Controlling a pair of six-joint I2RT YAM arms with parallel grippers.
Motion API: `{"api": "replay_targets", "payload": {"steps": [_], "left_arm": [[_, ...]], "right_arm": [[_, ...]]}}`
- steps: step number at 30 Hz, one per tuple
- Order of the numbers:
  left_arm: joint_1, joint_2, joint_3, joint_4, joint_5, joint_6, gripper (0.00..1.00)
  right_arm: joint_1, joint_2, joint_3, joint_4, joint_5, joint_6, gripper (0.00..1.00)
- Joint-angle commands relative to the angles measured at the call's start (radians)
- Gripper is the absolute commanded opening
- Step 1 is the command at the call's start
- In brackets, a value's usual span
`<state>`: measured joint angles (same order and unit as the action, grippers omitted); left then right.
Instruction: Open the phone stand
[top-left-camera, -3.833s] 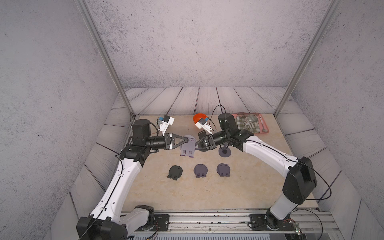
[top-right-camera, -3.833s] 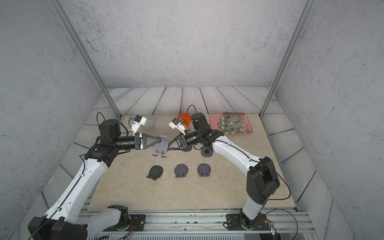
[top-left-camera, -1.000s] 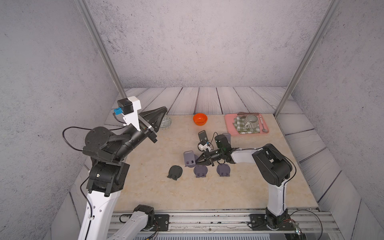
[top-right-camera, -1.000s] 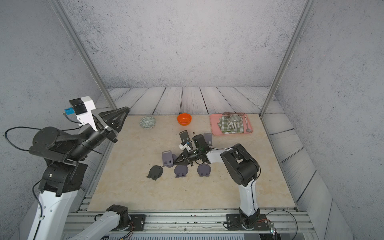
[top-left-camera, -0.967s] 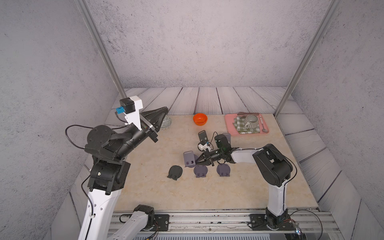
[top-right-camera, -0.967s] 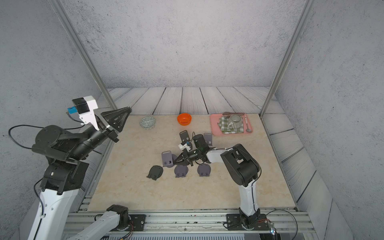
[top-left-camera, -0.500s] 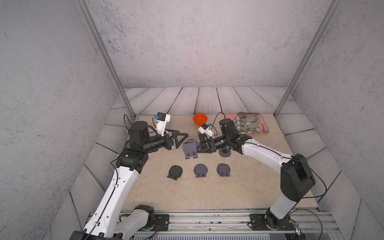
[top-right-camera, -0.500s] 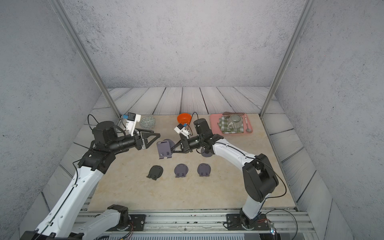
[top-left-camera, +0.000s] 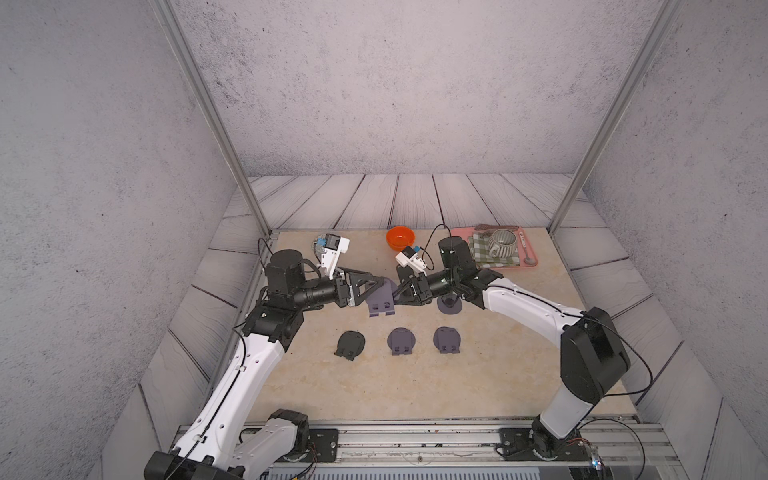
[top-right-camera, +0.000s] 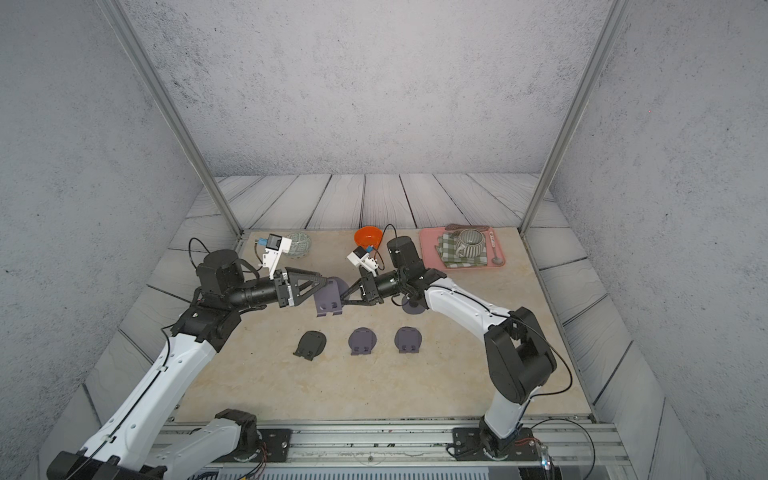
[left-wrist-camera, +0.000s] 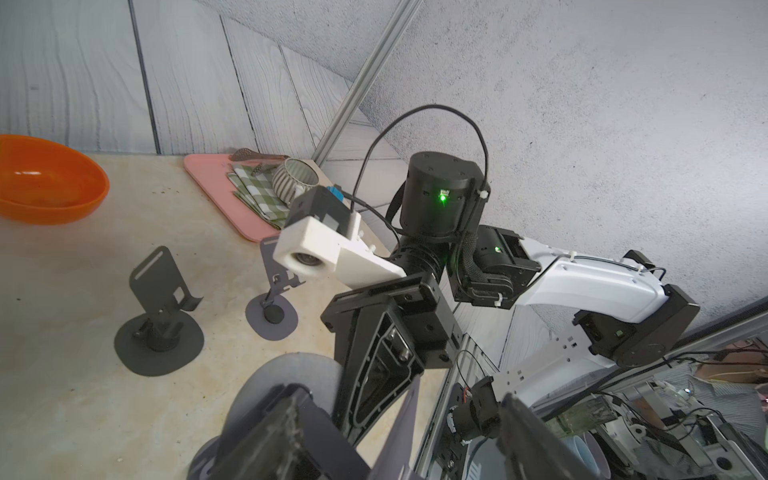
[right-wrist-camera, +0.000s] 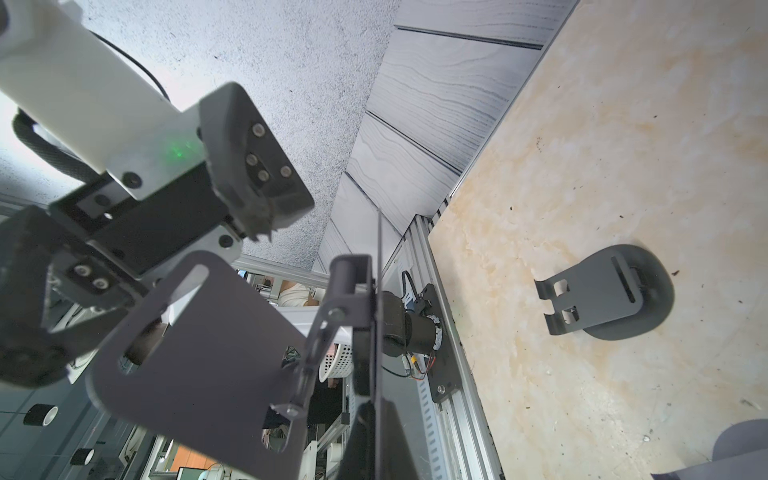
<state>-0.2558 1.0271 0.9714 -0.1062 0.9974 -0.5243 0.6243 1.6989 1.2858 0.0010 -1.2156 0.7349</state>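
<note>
Holds the phone stand (top-left-camera: 379, 298) in the air between the two arms, above the table (top-left-camera: 415, 386) and behind a row of folded ones. Grips it with the right gripper (top-left-camera: 395, 292), clamped fully shut on the edge of the thin round base (left-wrist-camera: 291, 374). Spreads the left gripper (top-left-camera: 376, 287) wide, with nothing in its hold, one finger (right-wrist-camera: 257, 166) to each side of the slotted end of the stand's flat plate (right-wrist-camera: 195, 357), apparently without pressing on it. Places the plate straight ahead of the left claw, toward the right arm, with its long axis lying across the line between the two claws and its lipped end the lower one in both top views. Shows the plate standing off the base at the hinge, so probably partly opened. Calls, by that reading, for closing the left jaws on the plate and swinging it farther from the base while the right claw anchors the disc. Puts the left arm nearer the plate, the right nearer the base. Counts six stands in all: one held, three folded stands (top-left-camera: 401, 340) in a row, two open stands (left-wrist-camera: 160, 278) upright by the right arm. Counts also one orange bowl (top-left-camera: 400, 237) and one pink tray (top-left-camera: 534, 262) bearing one striped mug (top-left-camera: 500, 245).
</note>
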Motion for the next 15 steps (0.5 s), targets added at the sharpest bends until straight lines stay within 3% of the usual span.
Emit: {"api": "replay_targets", "payload": {"steps": [1,9,13,15], "left_arm": [[-0.025,0.014,-0.006,0.046,0.036,-0.008,0.78],[-0.057,0.043,-0.007,0.036,0.043,0.003,0.64],[-0.062,0.055,-0.004,0.034,0.053,-0.002,0.33],[-0.063,0.059,-0.003,0.026,0.056,0.001,0.23]], "right_arm": [[0.000,0.019,0.031,0.044,-0.039,0.018,0.00],[-0.001,0.023,0.037,0.086,-0.044,0.052,0.00],[0.002,0.030,0.040,0.098,-0.045,0.064,0.00],[0.000,0.030,0.038,0.114,-0.047,0.076,0.00]]}}
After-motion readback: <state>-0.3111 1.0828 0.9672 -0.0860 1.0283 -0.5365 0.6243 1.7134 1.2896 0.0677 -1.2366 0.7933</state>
